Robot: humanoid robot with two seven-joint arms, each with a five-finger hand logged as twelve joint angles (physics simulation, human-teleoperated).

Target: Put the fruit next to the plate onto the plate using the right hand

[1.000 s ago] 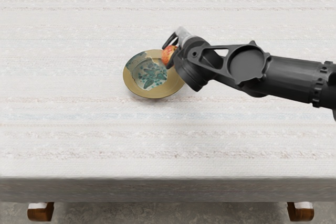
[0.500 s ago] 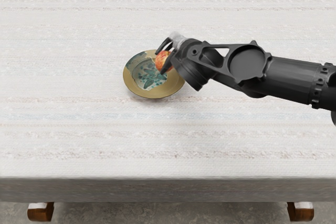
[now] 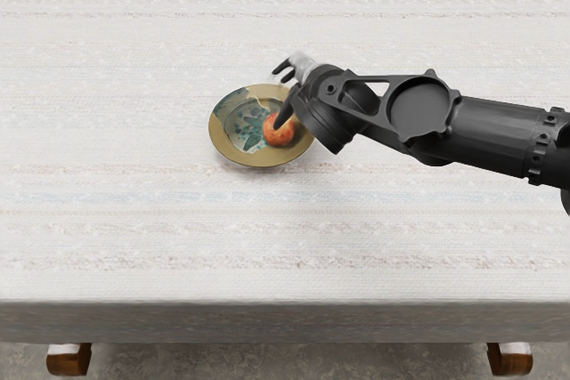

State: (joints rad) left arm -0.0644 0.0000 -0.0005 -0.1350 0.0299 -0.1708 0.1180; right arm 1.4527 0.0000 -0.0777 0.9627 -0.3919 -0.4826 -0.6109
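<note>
The fruit (image 3: 279, 133) is lying inside the plate (image 3: 216, 131), just left of its right rim, a little above the centre of the frame. The right robot hand (image 3: 297, 88) is hanging over that rim with its fingers spread loosely and nothing clasped. One dark finger (image 3: 285, 114) is pointing down and seems to be touching the top of the fruit, or sitting just beside it; the view is not making it clear which. The arm (image 3: 463, 126) is coming in from the right edge of the frame. The left robot hand is not showing.

The main risk is lying in that low finger. If the robot hand is pulling away to the right while the finger is pressing on the fruit, it is likely to be dragging the fruit toward the near rim and over it onto the tabletop (image 3: 134, 220). The fruit is round, so it is probably going to be rolling easily, and the plate looks shallow, so its rim is offering little to stop it. A sideways sweep of the wrist could also be catching the rim and tipping or sliding the plate. Lifting straight up before drawing back is looking like the safer way out.
</note>
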